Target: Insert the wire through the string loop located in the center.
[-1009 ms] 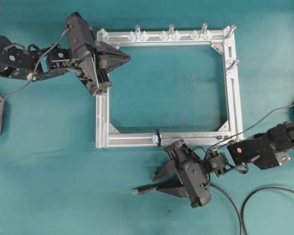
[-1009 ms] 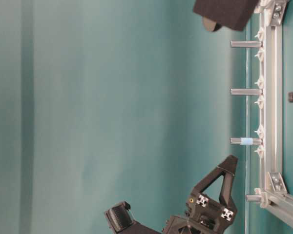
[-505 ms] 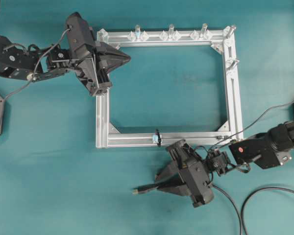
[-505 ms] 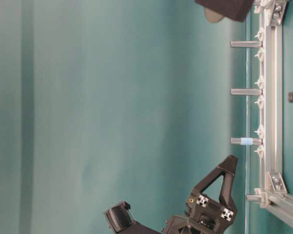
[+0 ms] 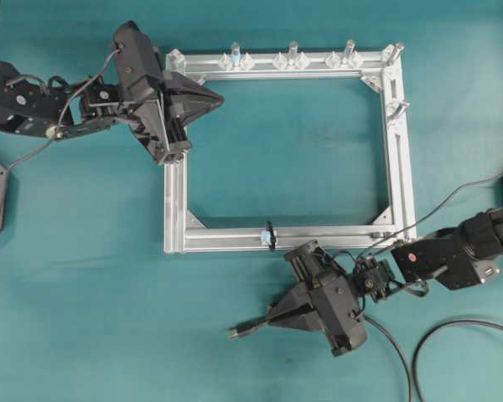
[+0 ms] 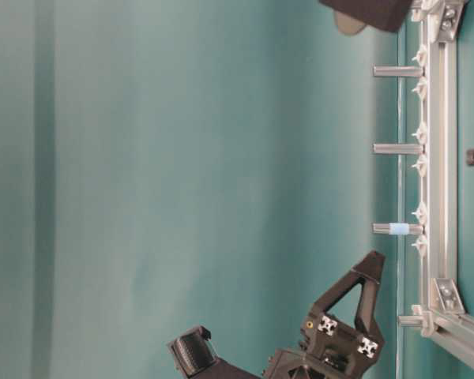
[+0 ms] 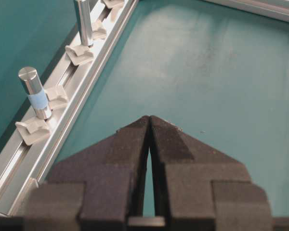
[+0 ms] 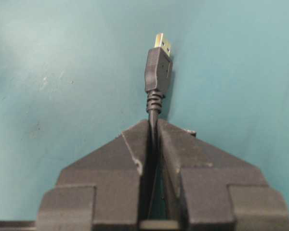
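Overhead view: a rectangular aluminium frame is laid flat on a teal table. The string loop is seen standing across the frame's near bar, slightly left of that bar's middle, with a small pale fitting just beside it on the left. Upright silver posts are set along the far bar, and further ones at the right-hand bar.

The right gripper is shown below the near bar, apart from the frame, with its tips pointing left. Its jaws are pressed together on the wire; the plug end projects leftward beyond the tips and lies below and a little left of the loop, well apart from it. In the right wrist view the cable is seen pinched between the two fingers, the black plug body and its metallic tip standing clear of them over bare table. The remainder of the wire is seen trailing off to the lower right in a curve.

The left gripper is held over the frame's far left corner, tips pointing right. Its jaws are closed tip to tip on nothing, as the left wrist view confirms; a post banded in blue is visible to its left.
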Controlling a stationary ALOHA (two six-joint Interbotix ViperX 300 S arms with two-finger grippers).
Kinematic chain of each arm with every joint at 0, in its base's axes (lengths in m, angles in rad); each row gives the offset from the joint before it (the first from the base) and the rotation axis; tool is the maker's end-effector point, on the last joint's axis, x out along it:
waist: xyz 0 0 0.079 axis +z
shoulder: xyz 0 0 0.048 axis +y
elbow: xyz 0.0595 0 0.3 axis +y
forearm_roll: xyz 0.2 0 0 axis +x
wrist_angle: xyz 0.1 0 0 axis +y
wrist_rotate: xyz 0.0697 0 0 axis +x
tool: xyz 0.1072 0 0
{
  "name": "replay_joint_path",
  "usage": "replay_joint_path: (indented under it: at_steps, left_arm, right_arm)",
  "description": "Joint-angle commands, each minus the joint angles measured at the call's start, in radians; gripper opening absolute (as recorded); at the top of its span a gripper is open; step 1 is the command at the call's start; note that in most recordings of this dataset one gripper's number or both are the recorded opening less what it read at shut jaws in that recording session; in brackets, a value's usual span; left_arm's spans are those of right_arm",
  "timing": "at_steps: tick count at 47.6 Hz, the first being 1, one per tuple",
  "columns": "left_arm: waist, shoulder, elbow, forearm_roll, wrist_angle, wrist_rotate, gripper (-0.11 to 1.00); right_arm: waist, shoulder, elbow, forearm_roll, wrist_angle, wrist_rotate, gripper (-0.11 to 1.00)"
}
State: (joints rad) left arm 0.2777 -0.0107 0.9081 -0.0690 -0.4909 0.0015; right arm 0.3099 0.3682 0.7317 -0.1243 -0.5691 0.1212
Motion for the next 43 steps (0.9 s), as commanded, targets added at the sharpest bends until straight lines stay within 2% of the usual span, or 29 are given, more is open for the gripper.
replay_joint_path:
  at_steps: [1,23,43]
  left_arm:
    - [-0.002,-0.023,-0.017,0.003,-0.005,-0.002,0.0]
    - [-0.002,-0.023,-0.018,0.003,-0.005,-0.002,0.0]
    - [0.0,-0.023,-0.018,0.003,-0.005,-0.002,0.0]
  right_arm:
    - [0.003,-0.014,-0.002,-0.003,0.012,0.002,0.07]
    - [0.005,-0.031,0.003,-0.003,0.015,0.002,0.07]
    - [0.005,-0.127,0.021,-0.003,0.069,0.002,0.07]
